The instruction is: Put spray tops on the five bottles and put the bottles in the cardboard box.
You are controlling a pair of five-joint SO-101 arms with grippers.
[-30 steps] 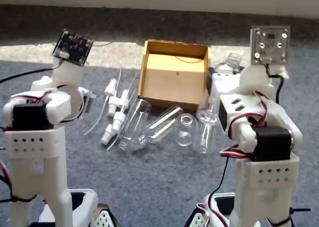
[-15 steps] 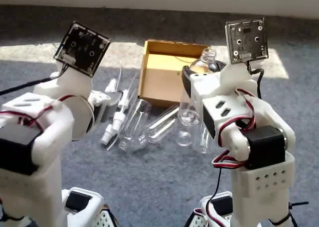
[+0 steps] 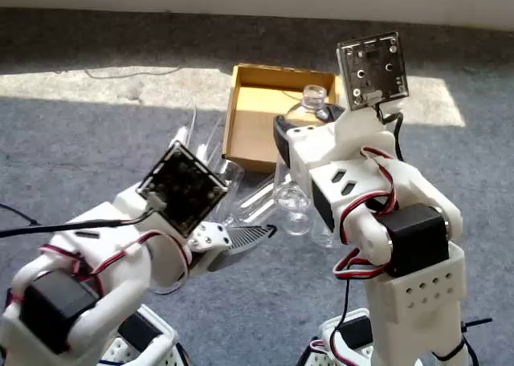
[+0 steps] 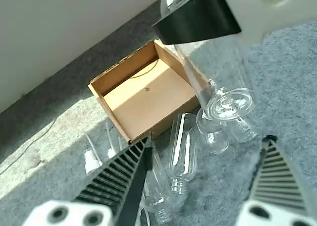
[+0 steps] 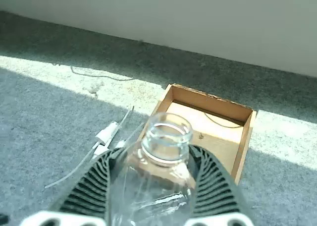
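Observation:
My right gripper (image 3: 309, 129) is shut on a clear bottle (image 3: 313, 101) and holds it upright above the carpet, just in front of the cardboard box (image 3: 265, 101). From the right wrist, the bottle's open neck (image 5: 166, 134) stands between the ribbed fingers (image 5: 89, 186). My left gripper (image 4: 208, 141) is open and holds nothing. It hangs above the bottles lying on the carpet (image 4: 182, 149), facing the held bottle (image 4: 218, 82). Spray tops (image 4: 91, 159) lie to the left of the box (image 4: 148, 89).
Several clear bottles (image 3: 293, 205) lie on the grey carpet in front of the box, partly hidden by both arms. White spray tops with long tubes (image 5: 106, 134) lie beside the box (image 5: 208, 122). A pale wall runs behind.
The right arm has lifted the bottle and carried it left, toward the front of the box. The left arm has swung up and in toward the middle, over the lying bottles.

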